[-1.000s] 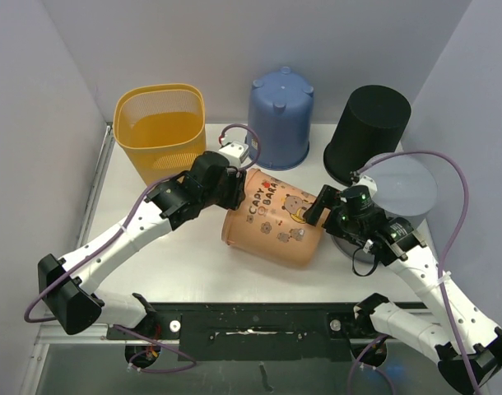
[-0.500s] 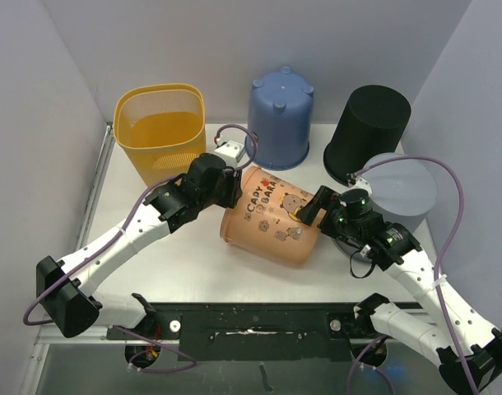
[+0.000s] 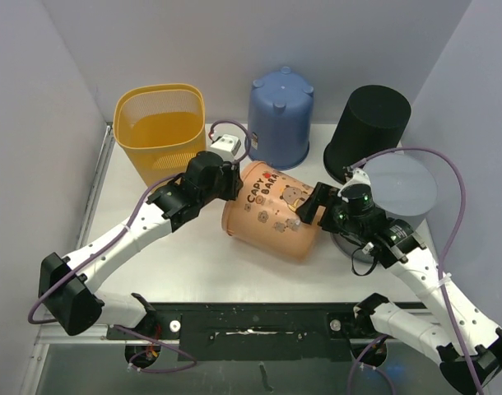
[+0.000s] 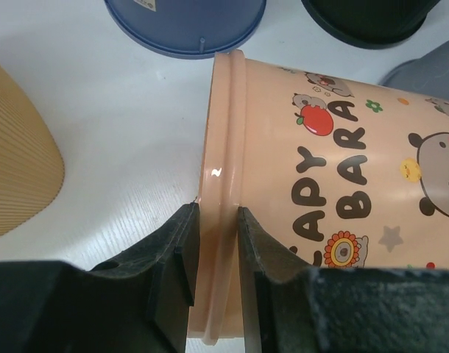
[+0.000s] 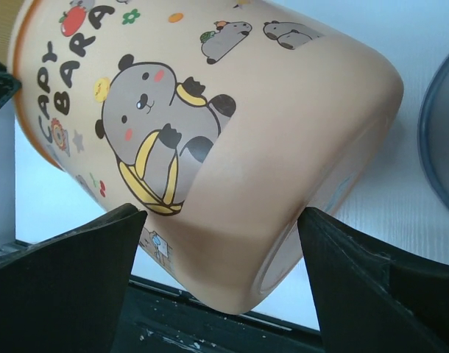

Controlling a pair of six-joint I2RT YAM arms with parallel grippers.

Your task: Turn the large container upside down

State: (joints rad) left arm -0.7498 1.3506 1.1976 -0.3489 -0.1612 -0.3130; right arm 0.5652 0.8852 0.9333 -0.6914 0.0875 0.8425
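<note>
Yellow basket (image 3: 160,127) back left, upright, mouth up. Left end effector (image 4: 216,217) just right of it, nearly closed and pinching the rim of the cup (image 3: 271,218). In the left wrist view, one finger (image 4: 177,243) sits outside the rim lip and the other on the far side of it, both pressed against the peach plastic.

The cup, peach with cartoon prints, is the large container. It lies on its side mid-surface (image 3: 193,263), rim pointing left, base pointing right and toward the near edge. Cannot tell whether its lower side rests on the surface or is lifted off it.

Blue bucket (image 3: 280,115) at back centre, upside down, just behind the cup's rim, apart from it.

Right end effector (image 5: 221,250) at the cup's base end, spread wide, one finger on each side of the rounded base corner. The cup sits between the fingers. Cannot tell whether they press on it.

Black bin (image 3: 368,132) back right, upside down. Grey tub (image 3: 403,188) just in front of it, right of the cup's base and partly behind the right arm.
</note>
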